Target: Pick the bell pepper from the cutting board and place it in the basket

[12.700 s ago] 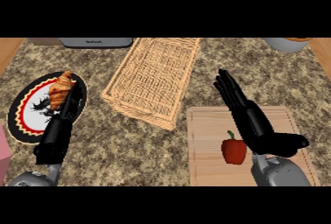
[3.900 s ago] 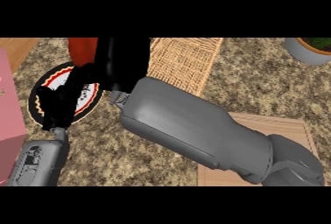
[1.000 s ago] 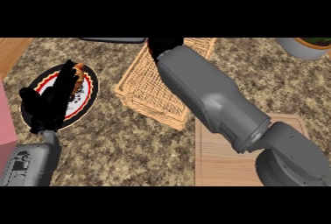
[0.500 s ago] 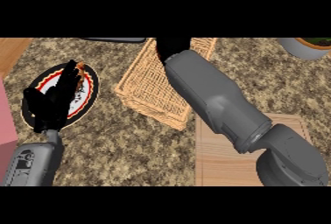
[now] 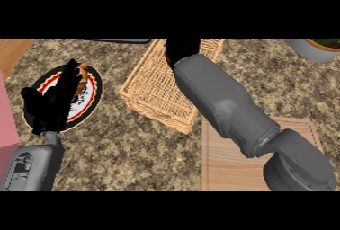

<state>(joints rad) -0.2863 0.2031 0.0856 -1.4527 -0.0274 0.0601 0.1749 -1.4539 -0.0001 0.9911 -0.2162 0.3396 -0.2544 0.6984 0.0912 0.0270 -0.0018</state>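
At the left edge of the speckled stone counter (image 5: 133,152) I see a pink block (image 5: 6,119), and a strip of bare wood (image 5: 13,49) fills the far left corner. My left forearm (image 5: 33,166), grey, comes up from the near left. Its black left hand (image 5: 50,105) is released, fingers straight and pointing away from me, and it lies over a round plate (image 5: 95,92) with a red, black and white rim. A brown piece of bread (image 5: 82,71) shows on the plate's far side, just beside the fingertips. Whether the hand touches the plate I cannot tell. A dark flat thing (image 5: 123,40) sits at the far edge, left of centre. Mid-counter, reaching to the far edge, stands the woven basket (image 5: 156,90), set at a slant, with its near corner close to the board. My right forearm (image 5: 225,103), large and grey, rises from the near right corner and crosses the board's right and middle part and the basket's right side. The right hand (image 5: 181,49) shows only as a black shape over the basket's far end. I cannot tell whether it is grasping anything or released. The pepper I cannot locate; the arm and hand hide much of the basket's inside. The wooden board (image 5: 225,166) lies at the near right, and its visible surface is plain pale wood. A grey pot (image 5: 317,50) with something green and brown inside stands in the far right corner.
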